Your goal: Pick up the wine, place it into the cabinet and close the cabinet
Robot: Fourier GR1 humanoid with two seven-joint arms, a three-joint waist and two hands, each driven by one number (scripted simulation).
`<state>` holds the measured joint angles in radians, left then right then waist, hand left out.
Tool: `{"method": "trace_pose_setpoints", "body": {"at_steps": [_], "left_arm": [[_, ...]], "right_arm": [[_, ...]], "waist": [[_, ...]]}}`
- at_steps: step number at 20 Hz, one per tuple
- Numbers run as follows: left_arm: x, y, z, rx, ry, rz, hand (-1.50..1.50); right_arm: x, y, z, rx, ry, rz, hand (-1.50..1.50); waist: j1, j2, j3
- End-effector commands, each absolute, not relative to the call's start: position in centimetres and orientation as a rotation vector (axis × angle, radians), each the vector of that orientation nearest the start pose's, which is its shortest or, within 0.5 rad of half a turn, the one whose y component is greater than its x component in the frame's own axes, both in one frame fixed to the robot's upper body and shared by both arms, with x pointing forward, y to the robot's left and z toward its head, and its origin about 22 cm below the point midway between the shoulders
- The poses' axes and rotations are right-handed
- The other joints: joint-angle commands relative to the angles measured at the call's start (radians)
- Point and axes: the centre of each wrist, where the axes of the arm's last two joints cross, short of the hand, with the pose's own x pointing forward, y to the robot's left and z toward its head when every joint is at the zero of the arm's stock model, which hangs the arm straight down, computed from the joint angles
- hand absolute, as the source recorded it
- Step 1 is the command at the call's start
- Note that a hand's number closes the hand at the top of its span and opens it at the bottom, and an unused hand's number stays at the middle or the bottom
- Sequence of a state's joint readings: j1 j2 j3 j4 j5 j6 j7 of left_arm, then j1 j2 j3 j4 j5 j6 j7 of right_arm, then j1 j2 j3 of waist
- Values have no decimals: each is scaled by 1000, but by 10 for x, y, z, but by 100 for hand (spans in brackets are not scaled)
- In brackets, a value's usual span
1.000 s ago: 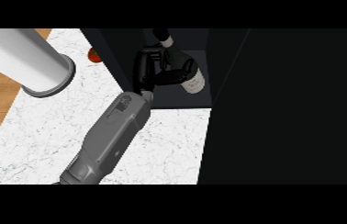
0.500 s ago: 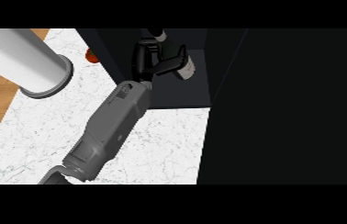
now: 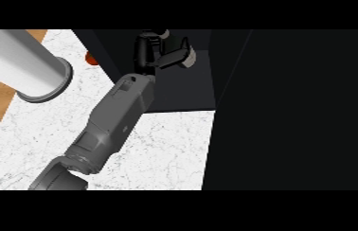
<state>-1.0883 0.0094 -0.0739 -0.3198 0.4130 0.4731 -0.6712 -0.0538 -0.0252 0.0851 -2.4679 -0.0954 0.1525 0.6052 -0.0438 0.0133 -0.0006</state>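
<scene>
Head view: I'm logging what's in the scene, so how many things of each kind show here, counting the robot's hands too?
Wine bottle: 1
Cabinet: 1
White cylinder: 1
Small orange-red thing, partly hidden: 1
Marble counter: 1
Left hand, curled round the bottle: 1
Total: 6
</scene>
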Motion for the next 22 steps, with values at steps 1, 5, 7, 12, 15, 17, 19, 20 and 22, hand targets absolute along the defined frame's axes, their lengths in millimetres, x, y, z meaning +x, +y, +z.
{"method": "trace_pose_setpoints", "body": {"at_steps": [1,5,7,12,15,17,19,20,22], "left_arm": [[431,92,46,156,-1908,105,150],[436,95,51,97,-1836,220,150],[439,92,58,73,-1831,234,150],[435,113,39,42,-1823,280,150],[439,94,53,96,-1842,274,150],[433,114,32,80,-1838,268,150],[437,112,41,84,-1824,267,150],[428,116,21,115,-1844,244,150],[426,108,19,113,-1832,228,150]], "right_arm": [[144,-210,200,281,-1920,271,-150],[133,-220,201,278,-1919,292,-150],[145,-213,197,276,-1923,287,-150],[136,-215,202,278,-1930,306,-150],[148,-205,198,287,-1922,301,-150],[151,-205,202,279,-1938,299,-150],[145,-208,199,282,-1938,292,-150],[149,-207,202,262,-1939,296,-150],[151,-209,201,285,-1938,273,-150]], "waist": [[-8,-1,0],[-18,0,1],[-5,1,0],[-12,4,0],[-22,8,0],[-24,14,-1],[-33,14,0],[-21,12,-1],[-20,9,0]]}}
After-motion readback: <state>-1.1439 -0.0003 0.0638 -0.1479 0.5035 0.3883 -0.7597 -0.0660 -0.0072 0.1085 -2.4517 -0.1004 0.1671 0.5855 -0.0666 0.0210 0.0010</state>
